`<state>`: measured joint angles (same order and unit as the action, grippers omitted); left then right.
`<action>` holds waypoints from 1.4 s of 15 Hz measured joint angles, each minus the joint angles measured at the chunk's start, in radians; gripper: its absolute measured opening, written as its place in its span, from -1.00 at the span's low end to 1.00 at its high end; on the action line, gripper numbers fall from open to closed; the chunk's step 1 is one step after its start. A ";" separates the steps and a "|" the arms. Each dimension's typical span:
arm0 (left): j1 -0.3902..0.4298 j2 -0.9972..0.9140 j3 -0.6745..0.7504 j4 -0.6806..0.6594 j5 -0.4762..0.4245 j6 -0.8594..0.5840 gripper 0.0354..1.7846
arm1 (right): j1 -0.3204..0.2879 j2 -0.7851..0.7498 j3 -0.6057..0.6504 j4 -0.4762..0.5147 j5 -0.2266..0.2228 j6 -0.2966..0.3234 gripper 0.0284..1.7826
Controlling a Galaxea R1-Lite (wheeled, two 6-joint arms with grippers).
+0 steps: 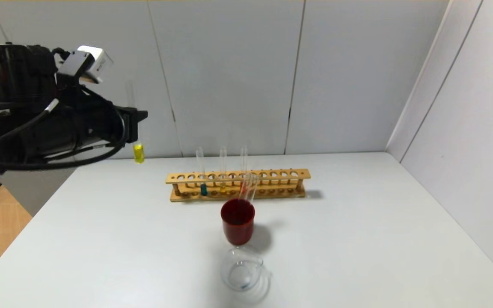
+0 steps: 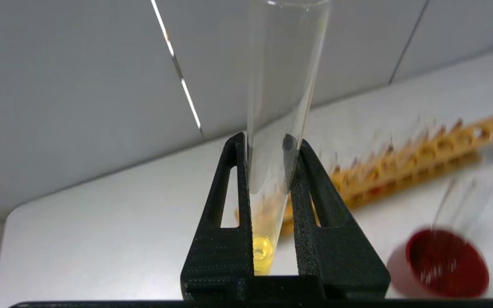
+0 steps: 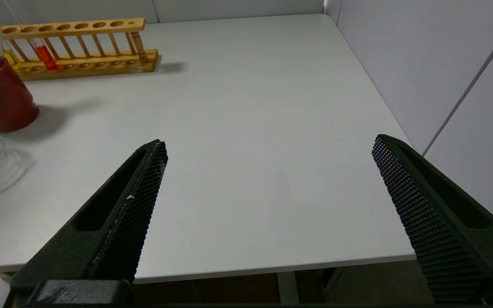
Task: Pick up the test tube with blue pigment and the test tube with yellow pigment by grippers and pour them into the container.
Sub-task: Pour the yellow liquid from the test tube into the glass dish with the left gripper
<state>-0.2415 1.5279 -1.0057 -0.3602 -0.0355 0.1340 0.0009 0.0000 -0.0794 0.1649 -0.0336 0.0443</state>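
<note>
The white tabletop [image 1: 357, 239] carries everything, and we take the wooden rack [image 1: 238, 185] near its far middle as our landmark. Our left arm is raised well to the left of the rack and above it, its pincer inside the tabletop's left edge. Our right arm is not in the head view; its wrist camera looks over the tabletop's right side, well to the right of the rack.

In front of the rack, close to it, stands a dark-red cup [image 1: 238, 221] with a couple of empty glass tubes leaning in it. Nearer to us than the cup, farther from the rack, sits the clear glass beaker [image 1: 244, 270], the pouring target.

The left pincer [image 2: 268, 158] is clenched on the yellow tube [image 2: 272, 149], which hangs roughly upright with the yellow liquid pooled at its bottom end. The right pincer [image 3: 268, 147] is released, jaws spread wide and empty.

The blue tube [image 1: 203, 182] stands in the rack toward its left end, with a fainter amber tube and a red one beside it.

We judge the yellow tube lifted but not poured. Next we need to carry it across the rack's front to above the beaker, then tip it gently so the mouth sits over the rim, keeping clear of the cup. The blue tube is not yet picked up.
</note>
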 joint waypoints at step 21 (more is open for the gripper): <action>-0.438 -0.178 0.558 -0.006 0.281 0.492 -0.68 | 0.000 0.000 0.000 0.000 0.000 0.000 0.96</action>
<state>-0.6796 1.3498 -0.4479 -0.3666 0.2457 0.6262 0.0013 0.0000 -0.0794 0.1649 -0.0336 0.0443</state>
